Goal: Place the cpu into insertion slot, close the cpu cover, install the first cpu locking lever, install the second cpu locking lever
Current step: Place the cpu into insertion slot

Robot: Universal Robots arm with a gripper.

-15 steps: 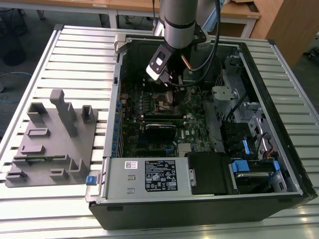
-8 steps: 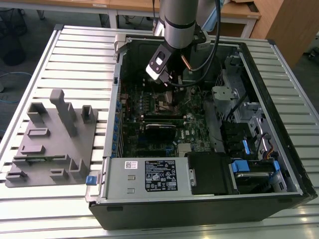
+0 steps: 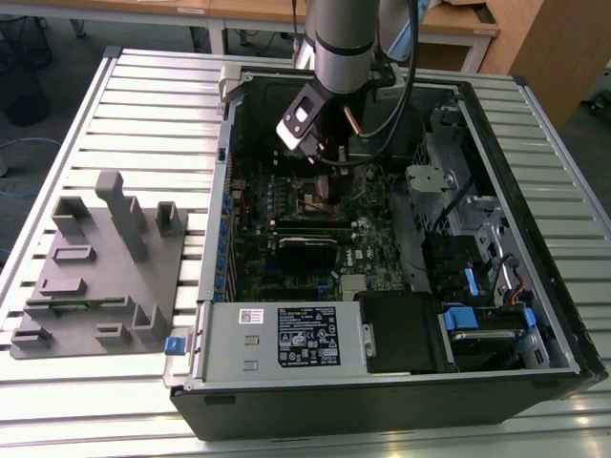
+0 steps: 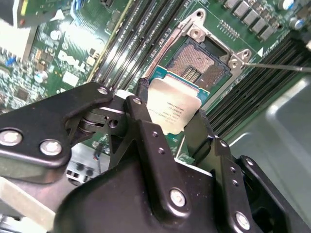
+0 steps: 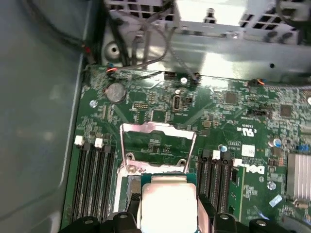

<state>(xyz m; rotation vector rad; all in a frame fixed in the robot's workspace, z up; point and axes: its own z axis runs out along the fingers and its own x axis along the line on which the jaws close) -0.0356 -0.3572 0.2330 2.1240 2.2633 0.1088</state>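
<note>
Black fingers (image 4: 146,141) sit closest in the second wrist view, closed on 2 opposite edges of the cpu (image 4: 171,109), a grip that likely keeps its underside free for seating. Its silvery top faces up, and it hangs at the near edge of the insertion slot (image 4: 200,65), not yet seated by the look of it. The slot's brownish centre lies bare, and a thin locking lever (image 4: 274,66) stands swung aside. In the first wrist view, the cpu cover (image 5: 158,127) stands tipped up beyond the held cpu, leaving the slot open to receive it. In the exterior view, the arm (image 3: 341,43) reaches down into an open computer case (image 3: 382,410) lying on a slatted bench (image 3: 143,95), with a grey fixture plate (image 3: 86,286) beside the case.
</note>
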